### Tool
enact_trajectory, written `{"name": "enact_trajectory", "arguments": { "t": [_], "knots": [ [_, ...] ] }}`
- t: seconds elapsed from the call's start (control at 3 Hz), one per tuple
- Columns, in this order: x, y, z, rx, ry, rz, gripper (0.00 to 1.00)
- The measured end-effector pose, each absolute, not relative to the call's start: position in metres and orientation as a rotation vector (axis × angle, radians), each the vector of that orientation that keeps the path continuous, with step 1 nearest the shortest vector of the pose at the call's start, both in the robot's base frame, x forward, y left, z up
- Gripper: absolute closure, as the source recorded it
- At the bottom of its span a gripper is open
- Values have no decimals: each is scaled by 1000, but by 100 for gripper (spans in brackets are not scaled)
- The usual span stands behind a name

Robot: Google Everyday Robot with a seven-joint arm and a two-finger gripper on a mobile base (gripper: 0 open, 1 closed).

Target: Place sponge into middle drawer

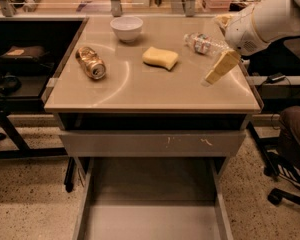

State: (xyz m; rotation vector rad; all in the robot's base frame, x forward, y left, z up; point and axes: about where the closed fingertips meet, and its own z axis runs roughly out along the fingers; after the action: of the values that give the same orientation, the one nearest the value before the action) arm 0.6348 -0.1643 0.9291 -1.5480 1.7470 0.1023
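Note:
The pale-yellow sponge [160, 57] lies on the tan tabletop [150, 91], a little right of centre toward the back. My gripper [221, 68] hangs tilted over the right side of the table, to the right of the sponge and apart from it, holding nothing. The middle drawer [150, 211] is pulled out below the table's front, its grey flat bottom bare.
A dented drink can [90, 62] lies on its side at the left of the table. A white bowl [126, 27] stands at the back. A clear plastic bottle [204, 43] lies just behind the gripper. A closed grey drawer front [152, 143] with white scratches sits above the open drawer. An office chair [290, 149] stands at the right.

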Motion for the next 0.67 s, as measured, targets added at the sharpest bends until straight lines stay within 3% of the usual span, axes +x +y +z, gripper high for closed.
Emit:
{"name": "enact_trajectory", "arguments": {
  "t": [0.67],
  "knots": [
    [690, -146, 916, -1361, 1706, 353, 0]
  ]
}}
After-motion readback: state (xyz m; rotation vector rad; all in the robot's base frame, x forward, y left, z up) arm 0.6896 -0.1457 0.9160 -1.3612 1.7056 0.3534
